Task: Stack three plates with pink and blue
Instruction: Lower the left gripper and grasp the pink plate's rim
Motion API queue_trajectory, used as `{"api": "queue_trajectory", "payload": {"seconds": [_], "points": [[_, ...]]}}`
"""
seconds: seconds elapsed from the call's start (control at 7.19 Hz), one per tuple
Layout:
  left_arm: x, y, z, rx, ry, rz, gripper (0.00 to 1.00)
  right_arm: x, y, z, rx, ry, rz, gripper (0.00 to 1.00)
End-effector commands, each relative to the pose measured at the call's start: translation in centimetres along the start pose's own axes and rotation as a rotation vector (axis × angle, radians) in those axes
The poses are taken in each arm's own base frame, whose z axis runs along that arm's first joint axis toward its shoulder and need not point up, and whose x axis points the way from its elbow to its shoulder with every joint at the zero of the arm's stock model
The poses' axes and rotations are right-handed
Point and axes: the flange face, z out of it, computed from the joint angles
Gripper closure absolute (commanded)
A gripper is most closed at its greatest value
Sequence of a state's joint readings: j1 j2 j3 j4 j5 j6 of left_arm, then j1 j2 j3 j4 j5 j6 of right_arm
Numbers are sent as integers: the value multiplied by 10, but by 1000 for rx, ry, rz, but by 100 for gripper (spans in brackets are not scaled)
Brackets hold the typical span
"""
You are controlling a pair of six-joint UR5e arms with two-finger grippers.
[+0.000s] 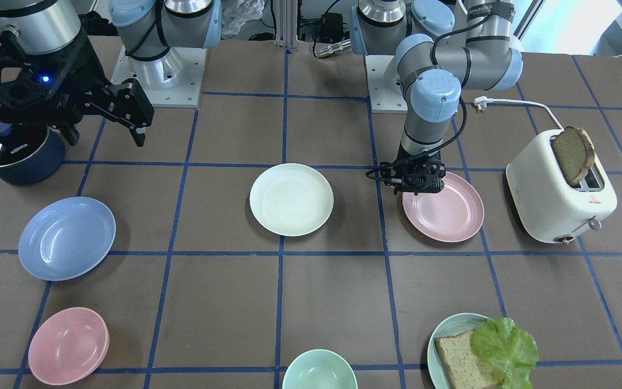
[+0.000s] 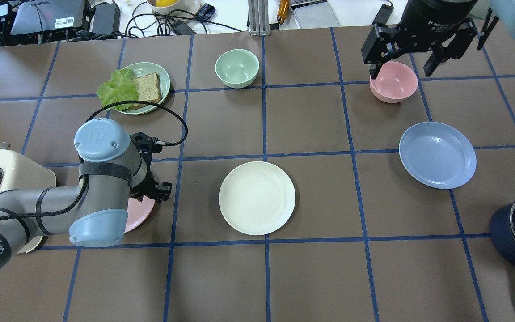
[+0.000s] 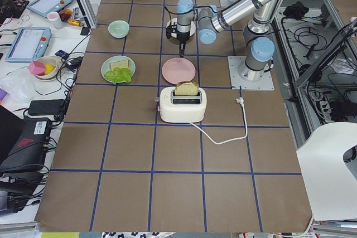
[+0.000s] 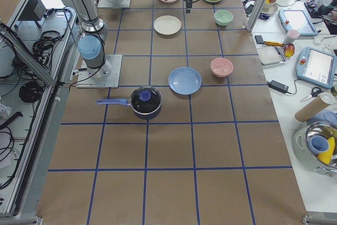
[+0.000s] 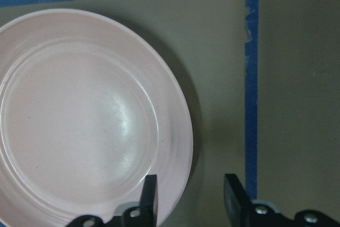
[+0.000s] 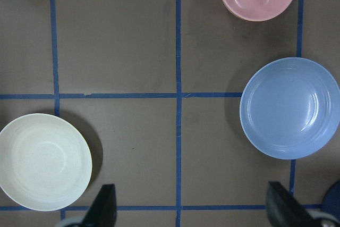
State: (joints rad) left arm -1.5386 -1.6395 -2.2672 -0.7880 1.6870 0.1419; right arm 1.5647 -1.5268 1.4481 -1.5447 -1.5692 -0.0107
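Left gripper (image 5: 190, 187): spread, clamped on nothing, low at the edge of the pink plate (image 5: 79, 126), one finger over the inside of the rim, the other outside it above the table (image 5: 297, 104); contact with the rim not determinable. Pink plate flat on the table, near the toaster (image 1: 559, 200). Cream-white plate (image 1: 291, 199) flat at mid-table, bare. Blue plate (image 1: 67, 237) flat on the robot's right side, well apart from both, near the pink bowl (image 1: 68, 346). Right gripper (image 6: 192, 206): wide apart, empty, raised high over the table. Stacking progress: nil; no plate on another. Step in hand, by judgement: rim grasp on the pink plate, closure not yet made. Remaining, by judgement: close on the rim, lift, set the pink plate on the cream-white plate; then repeat with the blue plate. Watch for slip on so shallow an edge grip.
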Motion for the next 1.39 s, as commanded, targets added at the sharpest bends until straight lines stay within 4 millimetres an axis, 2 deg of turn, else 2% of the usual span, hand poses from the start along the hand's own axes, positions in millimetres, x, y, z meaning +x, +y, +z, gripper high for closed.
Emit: {"api": "queue_trajectory", "payload": {"seconds": [0.0,0.83,1.11,1.25], "points": [[2,1,12,28,-5,22,47,0,0,-1,1,0,3,0],[3,1,29,11,-5,29,55,0,0,0,0,2,5,0],[3,1,29,9,-6,29,66,0,0,-1,1,2,2,0],[3,1,30,7,-11,29,80,0,0,-1,1,2,0,0]]}}
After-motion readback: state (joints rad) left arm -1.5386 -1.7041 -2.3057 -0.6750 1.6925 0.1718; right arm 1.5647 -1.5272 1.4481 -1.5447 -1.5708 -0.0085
